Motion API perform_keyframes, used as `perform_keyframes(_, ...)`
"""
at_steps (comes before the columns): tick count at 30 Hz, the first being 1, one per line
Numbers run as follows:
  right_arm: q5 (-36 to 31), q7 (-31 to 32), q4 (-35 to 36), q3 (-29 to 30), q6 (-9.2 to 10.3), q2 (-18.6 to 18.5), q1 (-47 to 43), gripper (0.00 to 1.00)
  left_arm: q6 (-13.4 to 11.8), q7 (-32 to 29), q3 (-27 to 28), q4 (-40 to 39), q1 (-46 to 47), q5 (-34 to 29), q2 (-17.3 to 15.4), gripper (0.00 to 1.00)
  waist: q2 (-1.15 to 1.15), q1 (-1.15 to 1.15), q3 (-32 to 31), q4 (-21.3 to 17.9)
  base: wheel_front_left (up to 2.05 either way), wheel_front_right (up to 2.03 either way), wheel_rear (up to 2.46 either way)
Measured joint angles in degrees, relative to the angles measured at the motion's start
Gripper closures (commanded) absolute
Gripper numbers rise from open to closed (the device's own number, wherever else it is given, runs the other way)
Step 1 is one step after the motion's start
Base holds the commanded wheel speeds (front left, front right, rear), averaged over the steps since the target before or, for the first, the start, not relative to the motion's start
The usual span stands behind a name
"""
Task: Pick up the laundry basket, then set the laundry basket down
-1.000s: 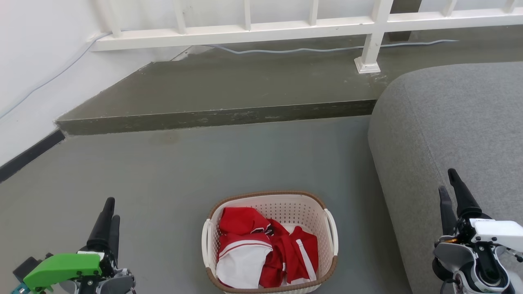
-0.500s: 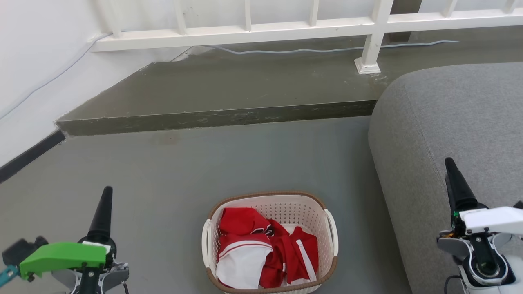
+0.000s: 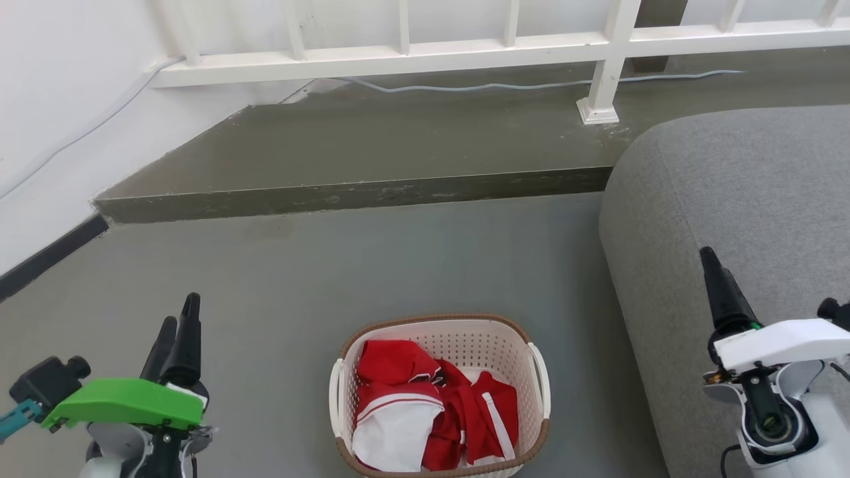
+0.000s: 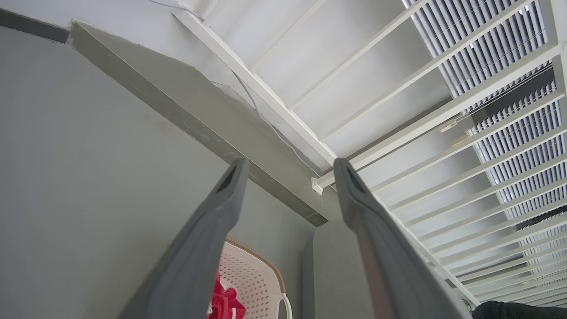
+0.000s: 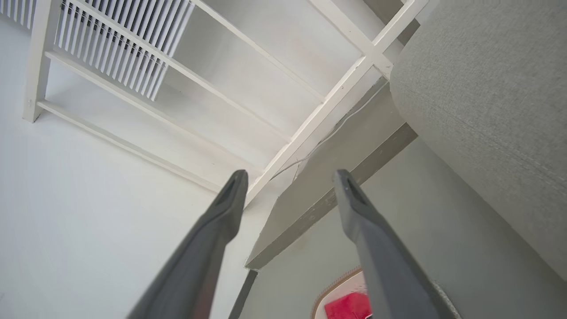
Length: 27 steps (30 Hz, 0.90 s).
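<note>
left claw [image 3: 180, 309] rose near perforated cream basket [image 3: 465, 340].

At lower centre you see the laundry basket [image 3: 465, 340]: cream perforated walls, brown woven-look rim, white handles. Its clothes [image 3: 412, 398] are red with white stripes. At right, the sofa [image 3: 744, 199] is flecked grey. At lower left, the left gripper [image 3: 180, 311] has dark fingers and a bright green cover.

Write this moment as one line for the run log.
stage: before pickup | laundry basket: on floor, clothes inside, untouched | left end effector: open, apart from basket | right end effector: open, near sofa
</note>
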<state>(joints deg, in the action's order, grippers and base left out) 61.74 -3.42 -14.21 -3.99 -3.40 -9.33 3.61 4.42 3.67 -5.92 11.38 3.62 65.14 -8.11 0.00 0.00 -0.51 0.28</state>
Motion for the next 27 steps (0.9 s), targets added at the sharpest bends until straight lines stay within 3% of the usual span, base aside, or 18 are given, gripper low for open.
perform_keyframes(10,-9.4,-1.8,0.0,-3.7,2.04,-1.0,0.1,0.0,-2.5,1.7,-3.9,-1.1,0.3,-11.6,-1.8,0.0,0.0,0.0,-0.2,0.2,0.0,0.0,0.0)
perform_keyframes(27,-23.5,-5.0,-0.5,-7.9,4.61,-1.6,0.1,0.0,-6.0,5.0,-8.4,-1.9,0.2,-26.4,-2.0,0.0,0.0,0.0,-0.4,0.1,0.0,0.0,0.0)
